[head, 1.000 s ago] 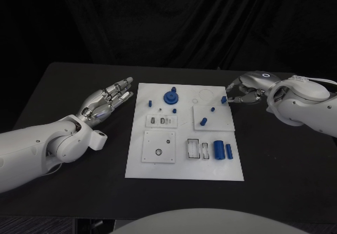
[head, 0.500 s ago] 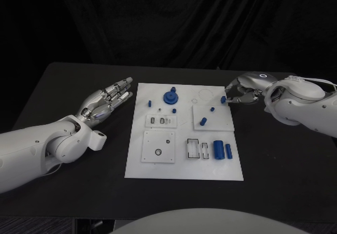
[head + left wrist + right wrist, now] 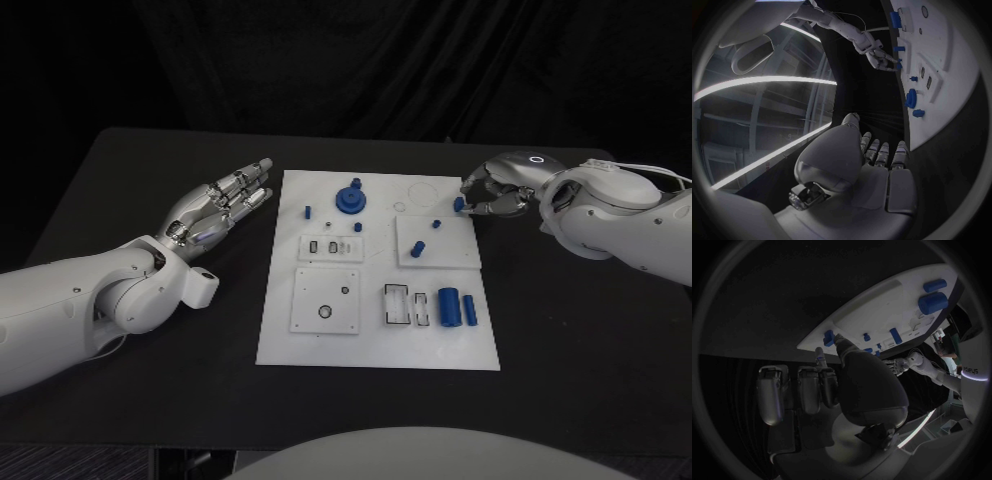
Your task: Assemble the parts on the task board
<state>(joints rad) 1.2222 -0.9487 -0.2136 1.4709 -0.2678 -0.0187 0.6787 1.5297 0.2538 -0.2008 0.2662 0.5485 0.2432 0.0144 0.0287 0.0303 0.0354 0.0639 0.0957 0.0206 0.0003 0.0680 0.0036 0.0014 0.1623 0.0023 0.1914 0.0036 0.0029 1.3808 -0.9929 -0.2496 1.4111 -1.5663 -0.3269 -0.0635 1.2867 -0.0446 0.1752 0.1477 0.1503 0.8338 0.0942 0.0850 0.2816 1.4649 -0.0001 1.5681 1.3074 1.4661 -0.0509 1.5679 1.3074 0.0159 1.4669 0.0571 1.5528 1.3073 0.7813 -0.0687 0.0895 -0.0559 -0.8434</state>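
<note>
Black table [image 3: 173, 160] under a dark curtain backdrop; white board [image 3: 378, 345] lying flat at centre. On the board: a blue gear [image 3: 351, 199] toward 12 o'clock, small pegs [image 3: 418, 248] near the middle, two blue cylinders [image 3: 459, 306] toward 4 o'clock beside rectangular slots. Right hand [image 3: 490, 195] at the board's 1 o'clock corner, thumb and a finger reaching around a small blue part [image 3: 460, 204] just at the edge; any contact partly masked by the thumb in the right wrist view. Left hand [image 3: 219, 205] off the board at 9 o'clock, fingers straight and spread, holding nothing. Slot contents too small to make out
</note>
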